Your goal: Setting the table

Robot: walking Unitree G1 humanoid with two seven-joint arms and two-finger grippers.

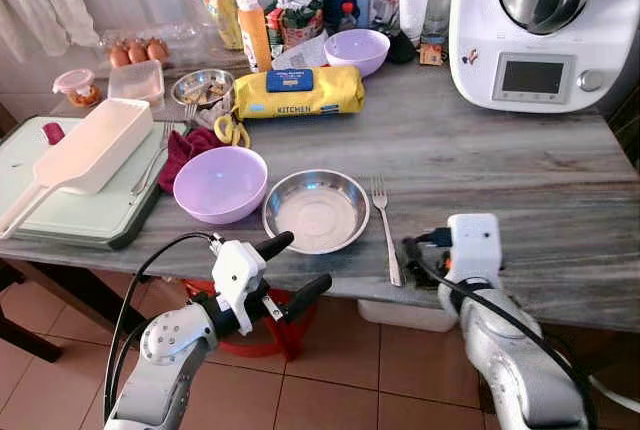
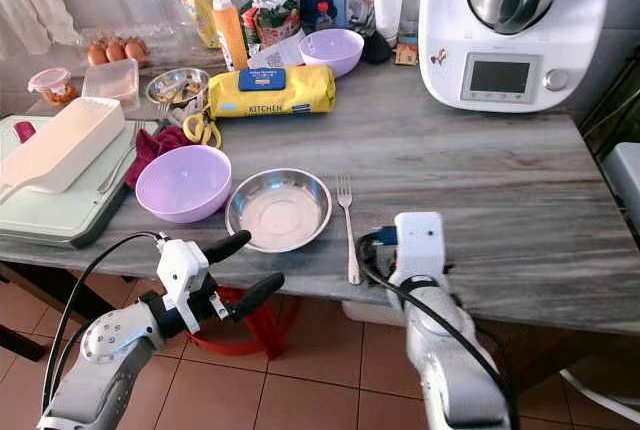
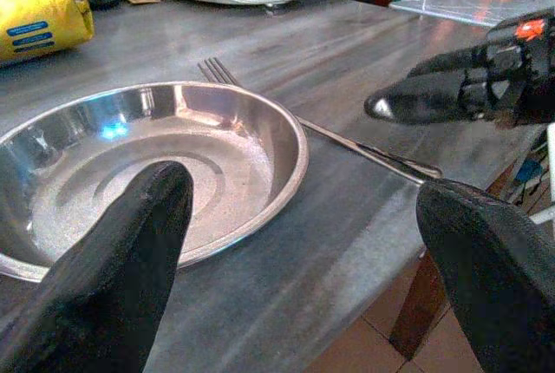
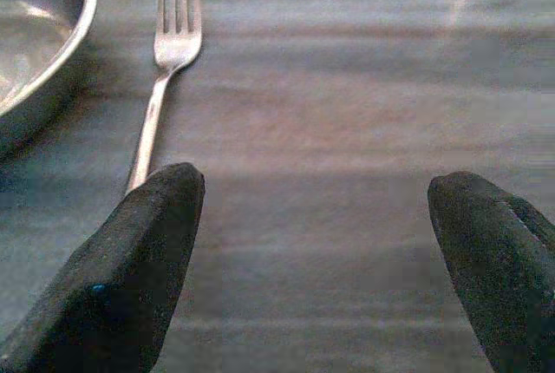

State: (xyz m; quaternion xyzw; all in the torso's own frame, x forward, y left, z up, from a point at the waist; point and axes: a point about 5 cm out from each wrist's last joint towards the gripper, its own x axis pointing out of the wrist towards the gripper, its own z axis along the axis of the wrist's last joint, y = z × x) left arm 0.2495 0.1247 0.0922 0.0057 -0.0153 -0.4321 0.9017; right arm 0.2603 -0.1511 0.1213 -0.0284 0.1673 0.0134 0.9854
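While my right claw [image 4: 316, 243] hung spread over the worktop [image 1: 480, 170] just beside the fork's [image 1: 384, 225] handle, my left claw [image 1: 292, 268] gaped off the near edge, before the steel plate [image 1: 316, 210] lying beside that fork.

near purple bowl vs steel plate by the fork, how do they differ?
The purple bowl is matte lilac and deep; the steel plate is shiny metal and shallow. The bowl sits to the robot's left of the plate, while the plate lies next to the fork. Both are round, upright and empty.
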